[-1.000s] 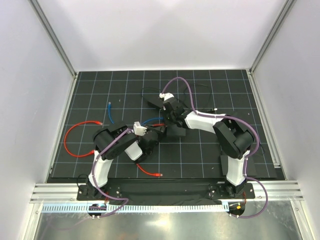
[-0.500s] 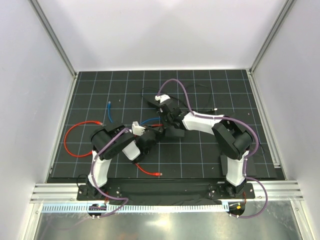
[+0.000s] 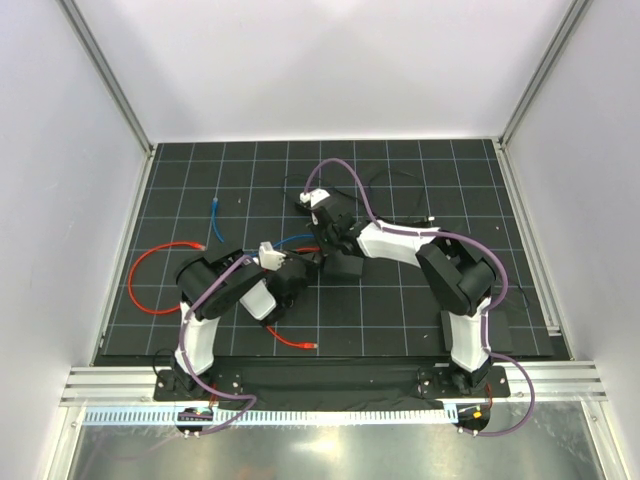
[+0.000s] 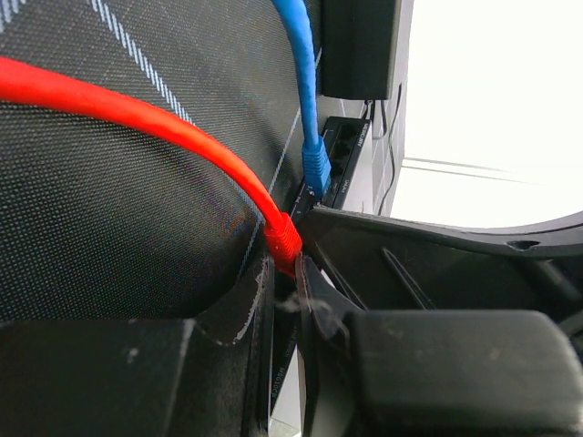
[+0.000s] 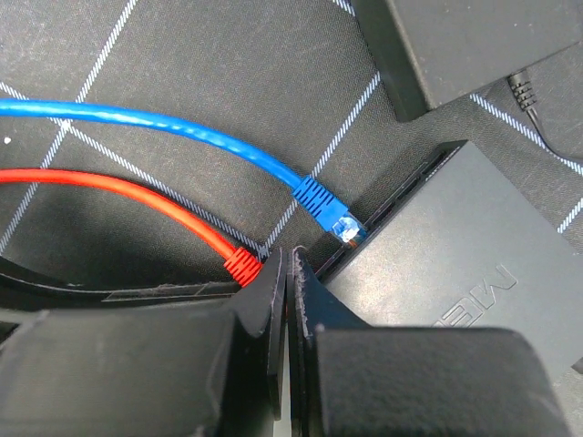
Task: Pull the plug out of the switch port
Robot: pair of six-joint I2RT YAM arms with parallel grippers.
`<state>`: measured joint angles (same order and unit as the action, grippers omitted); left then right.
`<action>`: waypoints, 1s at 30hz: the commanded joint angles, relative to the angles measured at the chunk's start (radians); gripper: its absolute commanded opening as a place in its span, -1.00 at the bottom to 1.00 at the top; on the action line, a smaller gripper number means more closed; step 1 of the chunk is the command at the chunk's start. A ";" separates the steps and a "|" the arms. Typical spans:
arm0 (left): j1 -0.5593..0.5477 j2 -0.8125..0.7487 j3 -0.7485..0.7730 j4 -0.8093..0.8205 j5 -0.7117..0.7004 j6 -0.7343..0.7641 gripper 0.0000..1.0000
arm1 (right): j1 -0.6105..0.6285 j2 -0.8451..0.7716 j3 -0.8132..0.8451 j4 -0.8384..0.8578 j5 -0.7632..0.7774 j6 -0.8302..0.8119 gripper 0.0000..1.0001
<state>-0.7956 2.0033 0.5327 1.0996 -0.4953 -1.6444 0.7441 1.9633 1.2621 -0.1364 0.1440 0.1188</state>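
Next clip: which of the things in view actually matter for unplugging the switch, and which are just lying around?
In the job:
switch; red plug, pinched by the left claw; right claw, shut, beside it.

Just lying about:
blue plug at the switch's port row; black power brick; loose blue cable off to the left.

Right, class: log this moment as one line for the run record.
left gripper: shut on red plug | right gripper: shut, at switch | blue plug: at switch port row
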 commanded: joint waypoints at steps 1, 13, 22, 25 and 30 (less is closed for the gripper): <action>0.049 -0.021 -0.028 -0.023 -0.143 0.038 -1.00 | 0.001 -0.003 -0.059 -0.186 0.057 -0.051 -0.98; 0.111 -0.093 -0.068 -0.049 -0.135 0.074 -1.00 | 0.015 0.111 0.034 -0.310 0.052 -0.090 -0.98; 0.133 -0.090 -0.080 -0.018 -0.115 0.078 -1.00 | 0.018 0.080 0.017 -0.279 0.059 -0.103 -0.98; 0.131 -0.086 -0.074 -0.010 -0.060 0.100 -1.00 | 0.018 0.033 -0.030 -0.208 0.042 -0.091 -0.92; 0.088 -0.092 -0.071 -0.010 -0.026 0.144 -1.00 | 0.018 -0.075 -0.108 -0.090 0.022 -0.048 -0.68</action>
<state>-0.6811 1.9331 0.4564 1.0660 -0.5331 -1.5585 0.7612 1.9427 1.2213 -0.1886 0.1818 0.0414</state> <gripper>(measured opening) 0.009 0.139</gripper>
